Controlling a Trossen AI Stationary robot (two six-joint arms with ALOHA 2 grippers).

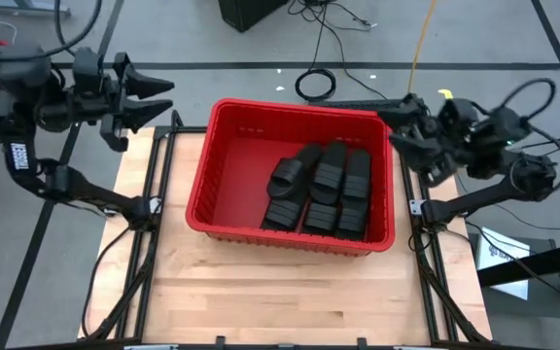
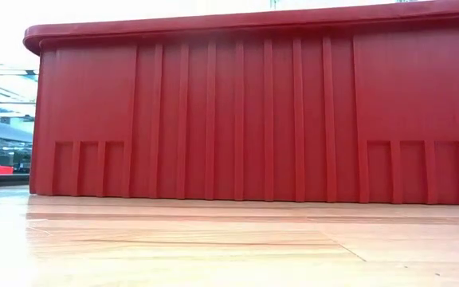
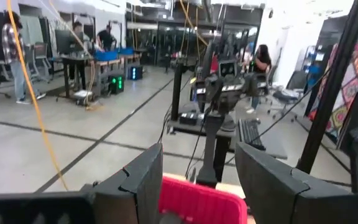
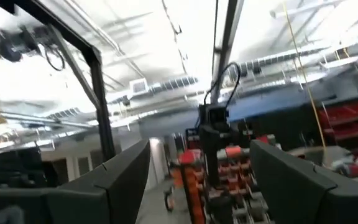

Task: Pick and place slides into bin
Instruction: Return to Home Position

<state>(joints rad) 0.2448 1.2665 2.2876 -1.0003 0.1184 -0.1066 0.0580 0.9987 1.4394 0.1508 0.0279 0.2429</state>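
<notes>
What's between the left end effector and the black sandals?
In the high view, only a strip of wooden table, the left wall of the bin and bare bin floor separate the left end effector from the slides.

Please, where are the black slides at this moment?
In the high view, the slides lie close together inside the red bin, filling its right half. The bin stands on the wooden table.

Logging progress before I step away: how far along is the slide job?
Done: the slides lie piled in the red bin, and none shows on the table. In hand: nothing; the left hand and right hand are open and empty, one at each side of the bin. Left: seemingly nothing to pick.
</notes>
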